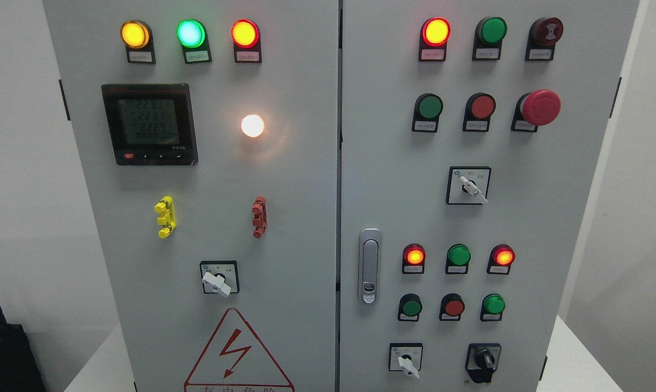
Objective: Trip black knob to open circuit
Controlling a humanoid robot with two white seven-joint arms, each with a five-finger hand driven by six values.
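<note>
The black knob (484,360) sits at the lower right of the grey control cabinet (328,218), pointer upright, with neither hand's fingers in view.

No part of the robot's body shows in the head view. Neither arm comes in from the lower left or the lower right, and the bottom edge carries no wrist, palm or finger. With both hands outside the picture, their pose and the set of their fingers cannot be told from this moment.
</note>
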